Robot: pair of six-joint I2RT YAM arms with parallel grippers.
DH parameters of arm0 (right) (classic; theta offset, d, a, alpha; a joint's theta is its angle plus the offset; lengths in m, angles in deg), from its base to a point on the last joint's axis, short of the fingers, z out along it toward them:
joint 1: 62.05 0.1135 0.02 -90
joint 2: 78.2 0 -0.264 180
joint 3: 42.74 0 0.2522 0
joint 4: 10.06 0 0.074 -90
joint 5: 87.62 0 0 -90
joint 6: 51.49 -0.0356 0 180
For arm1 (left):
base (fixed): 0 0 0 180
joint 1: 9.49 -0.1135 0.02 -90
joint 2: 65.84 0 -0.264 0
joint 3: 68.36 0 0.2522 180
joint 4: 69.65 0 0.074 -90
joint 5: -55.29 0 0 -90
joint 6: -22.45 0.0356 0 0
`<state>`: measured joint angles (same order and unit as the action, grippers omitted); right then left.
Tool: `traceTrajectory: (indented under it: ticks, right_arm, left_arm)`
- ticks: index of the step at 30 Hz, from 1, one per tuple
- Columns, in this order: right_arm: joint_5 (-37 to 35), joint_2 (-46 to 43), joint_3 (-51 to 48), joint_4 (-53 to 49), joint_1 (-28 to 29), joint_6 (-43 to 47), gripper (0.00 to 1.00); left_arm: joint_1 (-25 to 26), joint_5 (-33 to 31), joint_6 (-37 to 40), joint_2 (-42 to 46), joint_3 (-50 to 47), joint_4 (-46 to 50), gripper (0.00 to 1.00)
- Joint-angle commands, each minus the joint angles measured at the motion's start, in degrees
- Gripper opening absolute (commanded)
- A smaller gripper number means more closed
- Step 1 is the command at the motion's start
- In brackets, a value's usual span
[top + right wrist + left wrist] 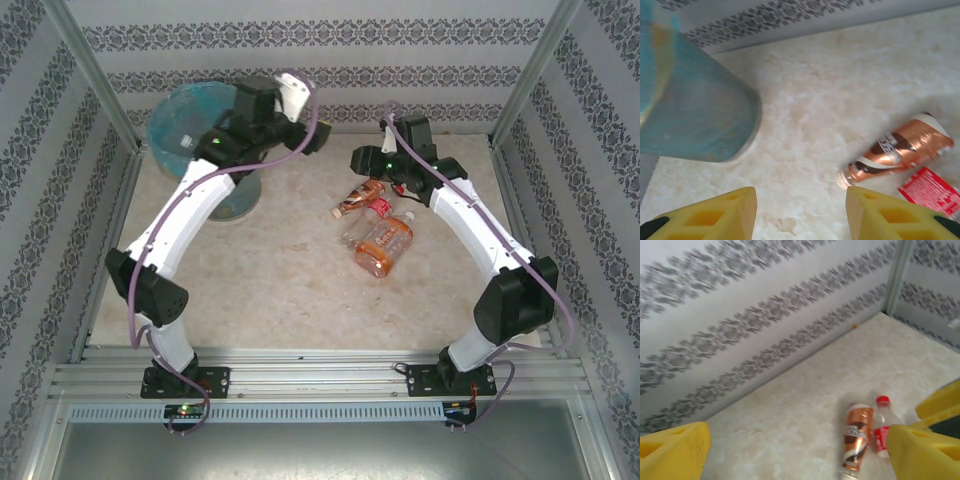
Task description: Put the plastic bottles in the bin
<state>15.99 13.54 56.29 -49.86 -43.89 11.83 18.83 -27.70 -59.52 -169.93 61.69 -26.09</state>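
Three plastic bottles lie together on the table right of centre: a copper-wrapped one [358,198], a clear one with a red cap and red label [368,216], and an orange-tinted one [385,246]. The bin [188,128], lined in light blue, stands at the back left. My left gripper [797,440] hangs open and empty beside the bin, looking at the copper bottle [858,440] and the red-capped bottle [883,429]. My right gripper [800,202] is open with nothing between its fingers, high above the table near the copper bottle [900,150]; the bin's wall [695,115] is at its left.
Patterned walls close in the table at the back and both sides, with metal posts [530,70] at the corners. A yellow finger of the other gripper [940,402] shows at the right edge of the left wrist view. Bare tabletop [270,280] stretches between the arms.
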Motion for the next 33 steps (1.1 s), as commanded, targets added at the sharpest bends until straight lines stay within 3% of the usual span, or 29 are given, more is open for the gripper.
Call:
traceTrajectory:
  ticks: [1,6,13,24,33]
  right_arm:
    - [1.5,-2.5,-2.8,-0.7,-2.1,0.5,0.53]
    - [2.5,-5.2,-9.0,-0.5,-6.9,0.4,0.53]
    - [3.8,-7.8,-14.4,-0.8,-10.9,1.3,0.57]
    - [4.8,-8.4,-18.1,-0.8,-12.1,2.0,0.58]
    - [4.1,-8.3,-17.6,-1.1,-12.6,3.0,0.59]
  left_arm:
    - [3.2,0.8,-0.1,-3.1,1.6,2.3,0.91]
    - [6.7,3.6,-1.7,-8.5,1.9,1.9,0.92]
    - [7.1,10.1,-5.5,-17.7,3.8,1.1,0.91]
    - [6.7,8.3,-4.3,-34.3,17.2,6.4,0.9]
    - [4.7,9.3,-6.3,-44.1,26.9,9.6,0.81]
